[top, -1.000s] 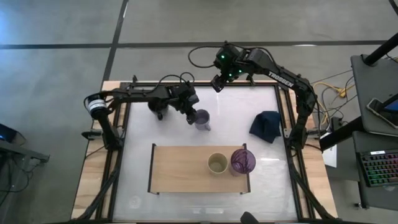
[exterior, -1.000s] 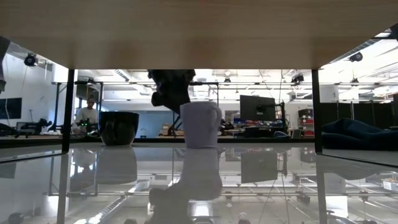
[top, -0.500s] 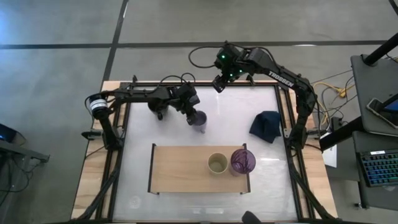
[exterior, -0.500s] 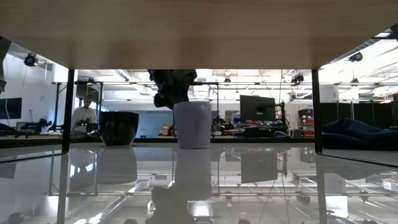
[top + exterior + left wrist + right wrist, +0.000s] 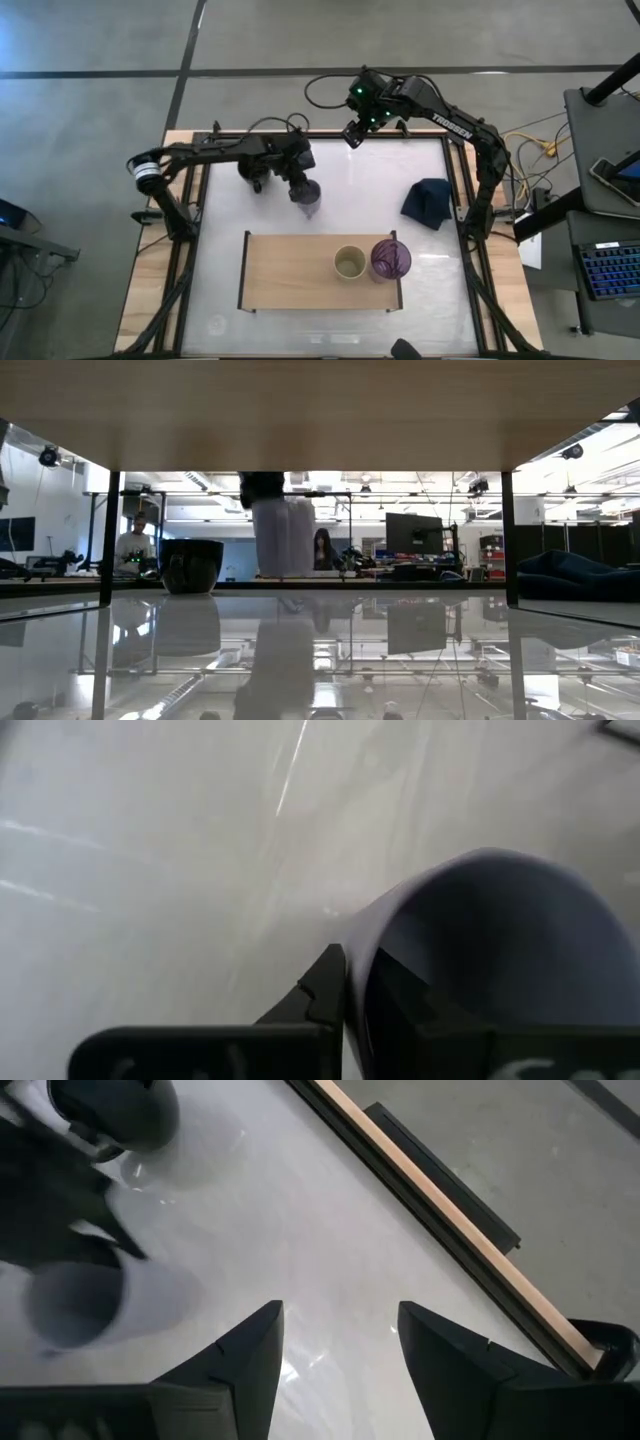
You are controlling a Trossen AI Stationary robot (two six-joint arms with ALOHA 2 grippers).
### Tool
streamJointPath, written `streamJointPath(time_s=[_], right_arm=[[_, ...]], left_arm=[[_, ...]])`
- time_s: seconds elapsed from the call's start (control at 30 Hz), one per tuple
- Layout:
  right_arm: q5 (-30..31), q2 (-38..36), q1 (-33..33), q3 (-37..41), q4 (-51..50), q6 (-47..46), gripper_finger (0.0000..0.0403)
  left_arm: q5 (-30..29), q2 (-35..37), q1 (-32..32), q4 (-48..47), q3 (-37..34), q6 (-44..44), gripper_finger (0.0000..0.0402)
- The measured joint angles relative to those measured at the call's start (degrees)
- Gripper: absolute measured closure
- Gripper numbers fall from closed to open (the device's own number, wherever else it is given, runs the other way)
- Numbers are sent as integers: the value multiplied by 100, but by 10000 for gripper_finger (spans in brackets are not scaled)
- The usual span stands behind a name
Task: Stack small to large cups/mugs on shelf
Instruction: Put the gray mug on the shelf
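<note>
The grey-lavender mug (image 5: 308,197) hangs just above the white tabletop, behind the shelf (image 5: 290,272), and my left gripper (image 5: 302,188) is shut on it. In the low view the mug (image 5: 283,536) is clear of the surface. The black mug (image 5: 253,172) stands on its base beside the left arm. The cream cup (image 5: 349,262) and the purple cup (image 5: 390,260) stand side by side on the shelf's right half. My right gripper (image 5: 352,133) hovers open at the table's far edge. My left gripper holds the mug's wall at the rim (image 5: 352,935), one finger (image 5: 322,990) outside and the other (image 5: 400,1005) inside the hollow. The fingers come from above, pointing down. The mug hangs below them, roughly upright and lifted clear of the table.
A dark blue cloth (image 5: 427,200) lies bunched near the table's right edge. The shelf's left half (image 5: 285,270) is bare wood. Black frame rails (image 5: 195,190) run along the table's sides. People (image 5: 135,545) show in the room beyond.
My left gripper has shut on the grey-lavender mug's rim and moved toward the table's left edge. The mug, which stood on the table, is now lifted clear and has gone left with the gripper.
</note>
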State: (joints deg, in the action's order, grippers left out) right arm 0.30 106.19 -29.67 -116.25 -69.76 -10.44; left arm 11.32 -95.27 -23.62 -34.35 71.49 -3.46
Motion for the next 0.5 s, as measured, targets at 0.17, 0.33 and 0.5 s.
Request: streamJointPath(time_s=[0.17, 0.33, 0.5], right_arm=[[0, -2, 0, 2, 1, -2, 211], [-3, -4, 2, 70, -38, -48, 211], [-7, -4, 11, 203, -27, -85, 211]], left_arm=[[10, 691, -13, -455, 205, -45, 396], [12, 1366, -12, -1077, 554, 5, 397], [28, 1883, 21, -1625, 700, 5, 397]])
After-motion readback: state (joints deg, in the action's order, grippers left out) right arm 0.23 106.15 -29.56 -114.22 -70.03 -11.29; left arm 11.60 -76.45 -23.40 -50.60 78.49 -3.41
